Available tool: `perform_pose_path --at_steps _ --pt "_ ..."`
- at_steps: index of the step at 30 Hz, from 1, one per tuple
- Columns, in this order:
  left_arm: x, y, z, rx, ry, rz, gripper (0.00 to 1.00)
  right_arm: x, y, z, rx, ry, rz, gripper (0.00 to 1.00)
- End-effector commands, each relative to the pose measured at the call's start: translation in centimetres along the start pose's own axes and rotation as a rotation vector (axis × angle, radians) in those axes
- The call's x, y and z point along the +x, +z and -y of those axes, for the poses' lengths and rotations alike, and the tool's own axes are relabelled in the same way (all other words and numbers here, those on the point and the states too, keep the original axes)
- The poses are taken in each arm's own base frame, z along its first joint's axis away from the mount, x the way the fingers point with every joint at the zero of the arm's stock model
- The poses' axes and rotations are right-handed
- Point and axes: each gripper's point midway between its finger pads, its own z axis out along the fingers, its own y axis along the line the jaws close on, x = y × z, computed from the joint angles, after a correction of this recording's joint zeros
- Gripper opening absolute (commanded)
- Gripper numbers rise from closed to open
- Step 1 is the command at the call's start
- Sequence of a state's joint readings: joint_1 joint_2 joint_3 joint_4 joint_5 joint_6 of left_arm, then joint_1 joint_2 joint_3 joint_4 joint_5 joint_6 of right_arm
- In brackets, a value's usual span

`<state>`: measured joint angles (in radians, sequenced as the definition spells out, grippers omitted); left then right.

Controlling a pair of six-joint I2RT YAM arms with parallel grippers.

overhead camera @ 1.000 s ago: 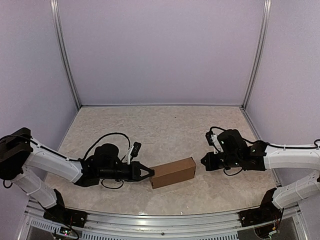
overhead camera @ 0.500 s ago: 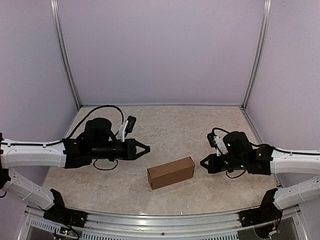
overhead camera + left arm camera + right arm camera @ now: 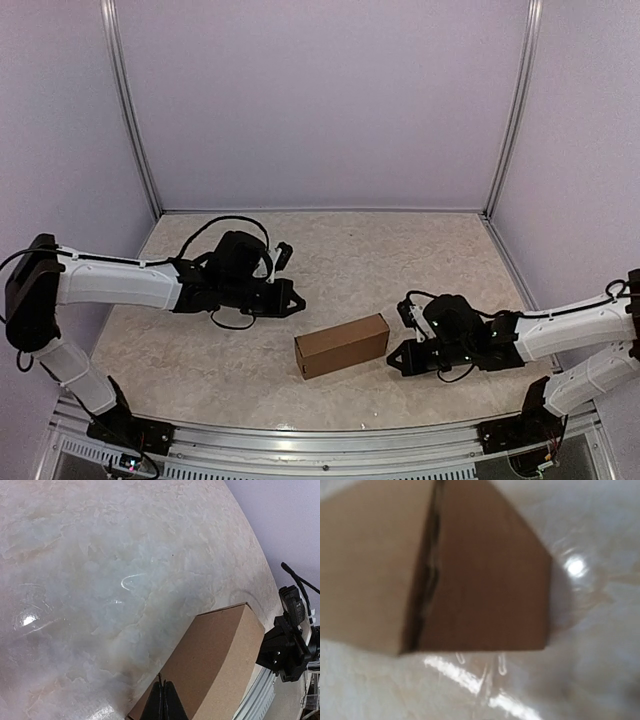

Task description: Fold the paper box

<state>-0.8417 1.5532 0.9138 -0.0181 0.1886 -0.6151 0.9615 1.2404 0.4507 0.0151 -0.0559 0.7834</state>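
The top camera shows me one paper box [image 3: 343,345], closed into a brown oblong. It lies on the marble-pattern table [image 3: 400,250] towards the near edge, between my two arms. The left gripper [image 3: 290,298] hangs to the left of the box and farther back, clearly apart from it. The right gripper [image 3: 393,357] is just beside the right end of the box; from above I cannot tell if it touches.

The left wrist camera adds one detail: its fingers [image 3: 169,707] are pressed together to one point and grasp nothing. The box is under them, and black parts of the right arm [image 3: 286,647] are at its far end.

The right wrist camera shows only the box end, very close and blurred, with a dark slit between two faces. Its own fingers are outside this view. This gripper is also clenched and empty.

I count one box, two grippers, one table.
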Motion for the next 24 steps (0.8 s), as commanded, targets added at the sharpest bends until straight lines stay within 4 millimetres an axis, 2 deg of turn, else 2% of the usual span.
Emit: perform_pose_path --at_steps 1,7,13,19,24 --pt "1.0 2.1 -0.3 0.013 0.007 -0.076 0.0 -0.1 1.8 -1.5 -0.036 0.03 0.014 0.0" --pt "2.5 3.3 -0.4 0.03 0.005 -0.123 0.0 -0.5 3.9 -1.8 -0.022 0.057 0.032 0.0" --pt "4.2 3.6 0.1 0.042 0.018 -0.141 0.0 -1.9 5.5 -3.4 -0.062 0.071 0.059 0.0" --pt "5.3 3.1 0.3 0.042 0.011 -0.126 0.0 -3.4 7.2 -4.8 -0.087 0.057 0.083 0.0" --pt "6.4 2.6 0.2 0.025 -0.002 -0.121 0.0 -4.5 9.4 -6.7 -0.125 0.029 0.065 0.0"
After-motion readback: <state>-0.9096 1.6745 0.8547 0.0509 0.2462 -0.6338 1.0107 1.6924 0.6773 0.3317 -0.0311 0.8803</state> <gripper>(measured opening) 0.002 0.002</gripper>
